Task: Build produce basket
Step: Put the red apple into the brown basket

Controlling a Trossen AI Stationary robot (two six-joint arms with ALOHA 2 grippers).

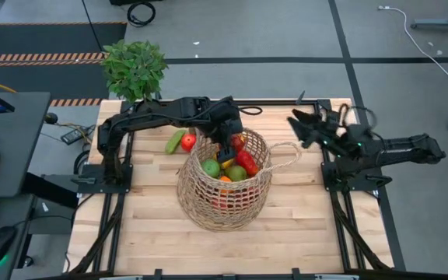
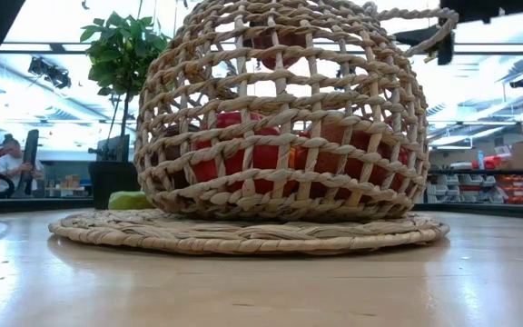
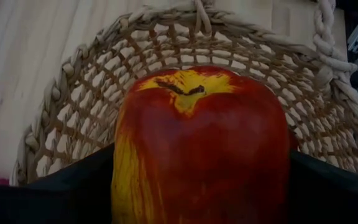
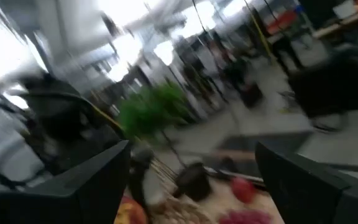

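Basket (image 1: 222, 194) mouth blocked by left pincer (image 1: 225, 155) with apple (image 3: 201, 146), bare table (image 1: 309, 222) alongside

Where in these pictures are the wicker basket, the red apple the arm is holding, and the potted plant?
basket (image 1: 208, 204): high view, on its woven side wall.
red apple (image 3: 197, 149): left wrist view, on its red skin, between the left pincer's fingers.
potted plant (image 1: 134, 68): high view, on its green leaves.

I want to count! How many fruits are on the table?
At least 3: a red fruit, a green one and a bunch of grapes on the table beside the basket. Others may hide under the left arm.
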